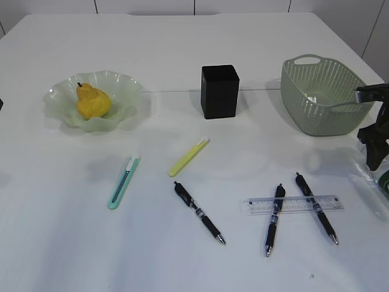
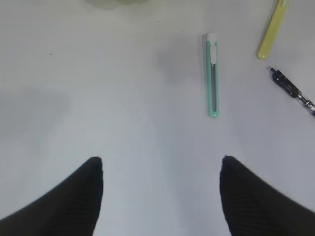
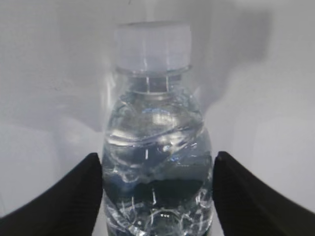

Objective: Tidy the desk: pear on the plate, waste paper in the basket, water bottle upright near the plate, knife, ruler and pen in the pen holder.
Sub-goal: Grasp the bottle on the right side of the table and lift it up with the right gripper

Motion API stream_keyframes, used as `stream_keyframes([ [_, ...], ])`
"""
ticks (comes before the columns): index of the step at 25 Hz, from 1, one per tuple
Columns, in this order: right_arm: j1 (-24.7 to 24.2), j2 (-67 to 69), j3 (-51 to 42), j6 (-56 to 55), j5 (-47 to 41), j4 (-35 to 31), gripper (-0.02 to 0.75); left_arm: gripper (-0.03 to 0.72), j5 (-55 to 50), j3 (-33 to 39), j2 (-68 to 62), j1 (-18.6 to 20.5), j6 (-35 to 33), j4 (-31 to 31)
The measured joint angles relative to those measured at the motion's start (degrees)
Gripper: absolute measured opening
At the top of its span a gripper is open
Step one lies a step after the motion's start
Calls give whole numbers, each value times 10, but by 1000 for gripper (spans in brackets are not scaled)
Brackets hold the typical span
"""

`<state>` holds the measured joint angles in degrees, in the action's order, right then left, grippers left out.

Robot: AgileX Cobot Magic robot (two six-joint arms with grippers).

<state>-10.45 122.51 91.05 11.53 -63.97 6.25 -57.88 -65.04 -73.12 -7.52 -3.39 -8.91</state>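
The water bottle [image 3: 155,113], clear with a white cap, lies at the desk's right edge [image 1: 378,182], and my right gripper [image 3: 157,162] is closing on its body, one finger at each side. My left gripper [image 2: 161,164] hangs open over bare desk. A teal knife [image 2: 212,73] and a yellow knife [image 2: 273,29] lie ahead of it. The pear [image 1: 92,102] sits on the green plate [image 1: 124,85]. Three pens [image 1: 199,213] [image 1: 275,212] [image 1: 316,208] and the clear ruler [image 1: 295,204] lie in front of the black pen holder [image 1: 220,91]. Something pale shows in the basket [image 1: 325,115]; I cannot tell whether it is the waste paper.
Two of the pens lie crossed over the ruler. The teal knife [image 1: 124,182] and the yellow knife [image 1: 188,157] lie between the plate and the pens. The right arm [image 1: 372,140] stands just right of the basket.
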Motion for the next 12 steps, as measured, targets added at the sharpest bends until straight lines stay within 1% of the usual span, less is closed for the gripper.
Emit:
stream_keyframes([
  [3,0,0,0,0,-1,-3,449,527,1,0,0,0,0,-2],
  [6,0,0,0,0,-1,-8,408,527,1,0,0,0,0,-2],
  [12,0,0,1,0,-1,-17,383,527,1,0,0,0,0,-2],
])
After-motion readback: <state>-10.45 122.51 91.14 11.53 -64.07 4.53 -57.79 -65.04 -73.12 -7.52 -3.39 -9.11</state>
